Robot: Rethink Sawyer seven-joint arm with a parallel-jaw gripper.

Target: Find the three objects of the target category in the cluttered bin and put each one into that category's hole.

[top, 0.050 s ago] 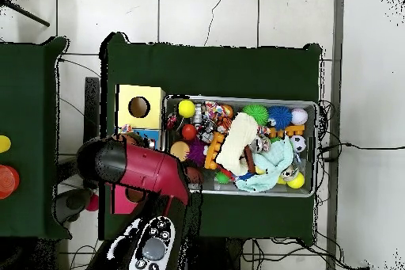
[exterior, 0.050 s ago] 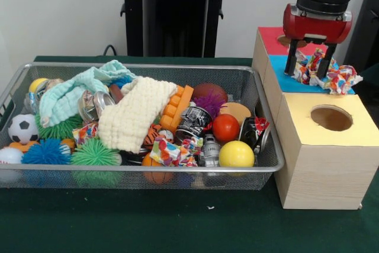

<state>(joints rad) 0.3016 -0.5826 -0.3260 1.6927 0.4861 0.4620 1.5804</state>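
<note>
The gripper (exterior, 0.050 s ago: 310, 65) is open with a patterned cloth (exterior, 0.050 s ago: 327, 73) between its fingers over the box (exterior, 0.050 s ago: 323, 158). The cloth covers the blue section's hole. From overhead the arm (top, 0.050 s ago: 138, 168) hides both.

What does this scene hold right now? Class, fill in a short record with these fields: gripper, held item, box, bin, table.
gripper: gripper over the box's blue section, open around the patterned cloth
held item: none; patterned cloth, bunched, resting on the blue section
box: wooden box right of the bin in the front view; red, blue and yellow top sections, yellow hole open
bin: wire bin crowded with balls, cloths, cans
table: green cover
</note>
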